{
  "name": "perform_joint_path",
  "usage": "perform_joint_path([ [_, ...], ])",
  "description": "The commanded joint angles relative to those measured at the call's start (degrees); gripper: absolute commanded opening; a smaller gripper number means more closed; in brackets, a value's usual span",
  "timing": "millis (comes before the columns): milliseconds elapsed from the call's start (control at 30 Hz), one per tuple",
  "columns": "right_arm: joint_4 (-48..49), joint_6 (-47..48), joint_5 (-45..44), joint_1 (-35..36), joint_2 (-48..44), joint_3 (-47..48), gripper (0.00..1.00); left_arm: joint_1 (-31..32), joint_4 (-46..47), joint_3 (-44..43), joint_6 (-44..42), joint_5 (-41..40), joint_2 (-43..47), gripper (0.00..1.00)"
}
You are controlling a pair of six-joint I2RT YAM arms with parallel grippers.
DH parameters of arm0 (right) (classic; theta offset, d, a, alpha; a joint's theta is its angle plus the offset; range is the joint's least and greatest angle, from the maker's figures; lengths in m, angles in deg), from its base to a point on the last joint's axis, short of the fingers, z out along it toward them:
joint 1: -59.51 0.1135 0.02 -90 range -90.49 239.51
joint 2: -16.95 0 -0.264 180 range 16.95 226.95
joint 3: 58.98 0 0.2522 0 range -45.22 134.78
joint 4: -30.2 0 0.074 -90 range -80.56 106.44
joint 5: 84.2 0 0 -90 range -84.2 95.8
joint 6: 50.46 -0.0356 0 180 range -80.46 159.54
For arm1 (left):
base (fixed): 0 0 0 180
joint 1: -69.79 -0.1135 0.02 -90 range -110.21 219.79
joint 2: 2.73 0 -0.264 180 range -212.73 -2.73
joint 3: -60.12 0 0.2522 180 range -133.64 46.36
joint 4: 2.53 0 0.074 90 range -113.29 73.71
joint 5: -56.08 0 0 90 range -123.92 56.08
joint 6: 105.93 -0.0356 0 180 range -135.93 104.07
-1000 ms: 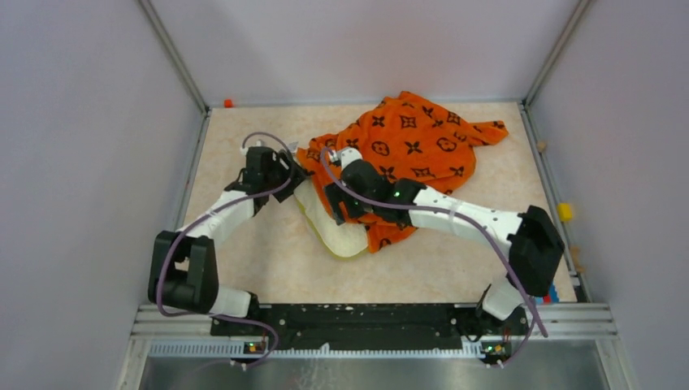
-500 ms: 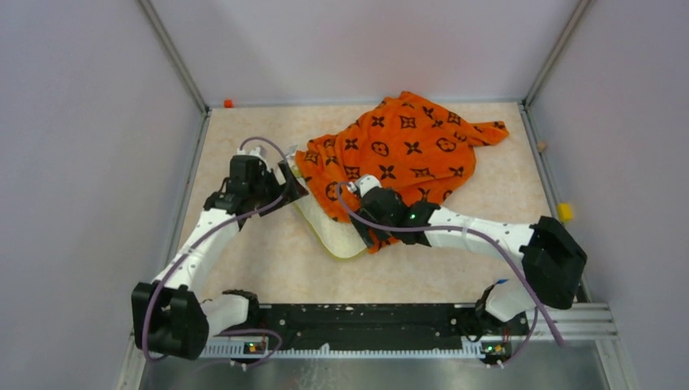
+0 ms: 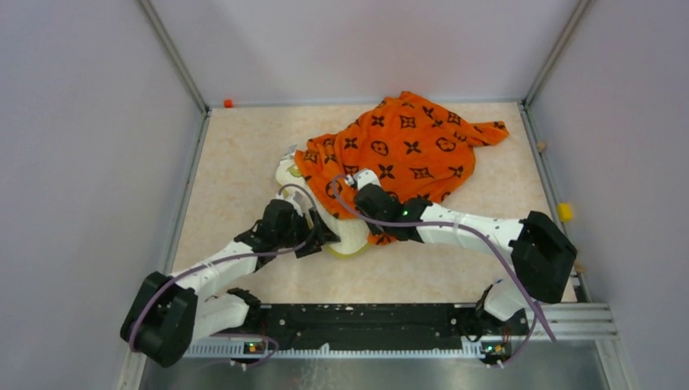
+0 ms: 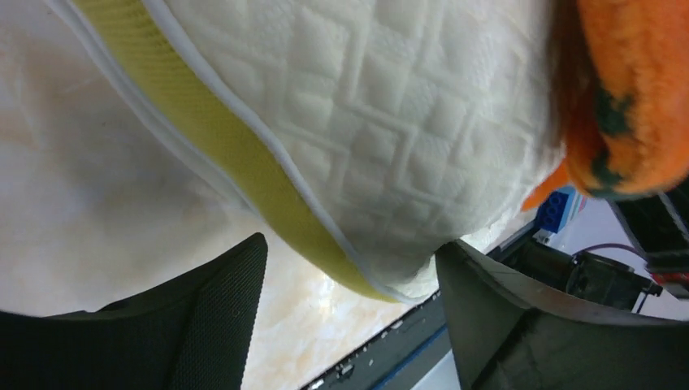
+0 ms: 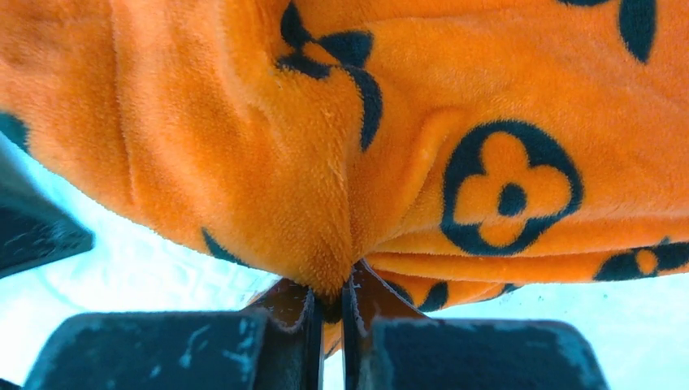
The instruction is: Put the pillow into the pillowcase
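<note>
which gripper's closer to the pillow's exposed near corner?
Left. The left gripper is open with the pillow corner between its fingers; the right gripper is alongside, shut on the pillowcase.

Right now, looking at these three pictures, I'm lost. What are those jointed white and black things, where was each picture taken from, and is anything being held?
Those are two robot arms bolted at the near edge of a table, each ending in a two-finger claw. The wide picture comes from a camera above and behind them; the two close-ups come from a camera on each wrist. On the table lies an orange pillowcase with black patterns, partly covering a white quilted pillow with yellow trim. The right claw is pinched shut on a fold of the pillowcase. The left claw is open, with the pillow's bare corner between its fingers.
</note>
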Motion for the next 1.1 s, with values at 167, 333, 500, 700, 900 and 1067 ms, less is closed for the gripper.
perform_joint_path([
  [167, -0.3, -7.22, 10.37, 12.91, 1.77, 20.09, 0.0, 1.25, 34.76, 1.4, 14.55, -3.07, -13.87, 0.0],
  [333, 0.02, -10.21, 9.38, 12.77, 0.56, 20.57, 0.0, 3.34, 29.77, -3.05, 13.76, -7.28, -9.33, 0.0],
  [500, -3.02, -7.97, 5.39, 10.7, -4.25, 25.73, 0.0, 5.31, 16.52, -10.17, 6.53, -7.59, -4.02, 0.0],
  [700, -11.45, -4.98, -0.8, 10.66, -4.39, 46.74, 0.0, 13.99, 5.5, -23.09, 1.35, -4.02, -1.33, 0.04],
  [900, -15.87, -1.34, 4.09, 4.84, 7.4, 71.41, 0.0, 18.99, -2.74, -33.02, 4.02, -1.67, 2.37, 0.36],
  [1067, -14.53, -4.62, 20.12, -4.21, 29.73, 89.24, 0.0, 13.33, -13.72, -34.09, 5.68, -15.02, 9.98, 0.79],
])
